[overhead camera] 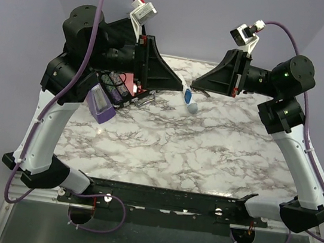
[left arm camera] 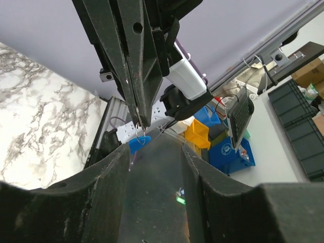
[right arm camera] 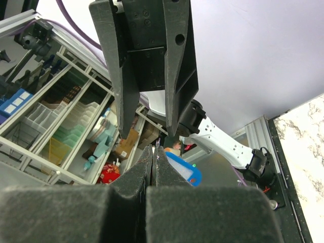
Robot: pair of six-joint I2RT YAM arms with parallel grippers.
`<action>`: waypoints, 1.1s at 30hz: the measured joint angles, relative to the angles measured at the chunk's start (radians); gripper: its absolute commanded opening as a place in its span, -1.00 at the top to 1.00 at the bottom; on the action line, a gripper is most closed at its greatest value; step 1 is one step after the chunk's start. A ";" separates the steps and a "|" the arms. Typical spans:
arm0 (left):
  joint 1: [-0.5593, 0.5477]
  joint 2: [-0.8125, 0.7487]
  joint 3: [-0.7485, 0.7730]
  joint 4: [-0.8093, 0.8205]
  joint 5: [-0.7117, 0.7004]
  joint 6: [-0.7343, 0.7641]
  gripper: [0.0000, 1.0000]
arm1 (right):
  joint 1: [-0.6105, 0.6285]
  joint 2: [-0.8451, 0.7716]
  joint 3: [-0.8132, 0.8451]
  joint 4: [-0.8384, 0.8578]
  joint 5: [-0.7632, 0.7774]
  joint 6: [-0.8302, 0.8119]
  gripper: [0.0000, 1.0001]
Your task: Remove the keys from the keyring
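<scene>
My right gripper (overhead camera: 196, 83) is held above the back middle of the marble table (overhead camera: 205, 158). Its fingers are pressed together in the right wrist view (right arm camera: 153, 149), with a thin sliver of metal pinched at their tips. The blue keyring tag (right arm camera: 183, 171) hangs just beyond them. It also shows in the top view (overhead camera: 188, 95) and in the left wrist view (left arm camera: 137, 142), under a small wire ring. My left gripper (overhead camera: 178, 86) faces it, open and empty (left arm camera: 154, 149), with the tag just off its left fingertip. I cannot make out a key clearly.
A purple metronome (overhead camera: 101, 104) stands at the left under my left arm, with red and black items (overhead camera: 121, 88) behind it. A small pale blue object (overhead camera: 193, 108) shows just below the tag.
</scene>
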 measured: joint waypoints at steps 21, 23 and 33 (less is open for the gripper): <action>-0.034 0.056 0.032 0.000 -0.023 -0.004 0.57 | 0.000 0.006 0.004 0.001 -0.011 0.001 0.98; -0.040 0.058 0.032 0.000 -0.025 -0.004 0.58 | 0.000 0.006 0.004 0.002 -0.013 0.004 0.98; -0.063 0.065 0.036 -0.009 -0.056 -0.006 1.00 | 0.000 0.006 0.004 0.007 -0.022 0.008 0.98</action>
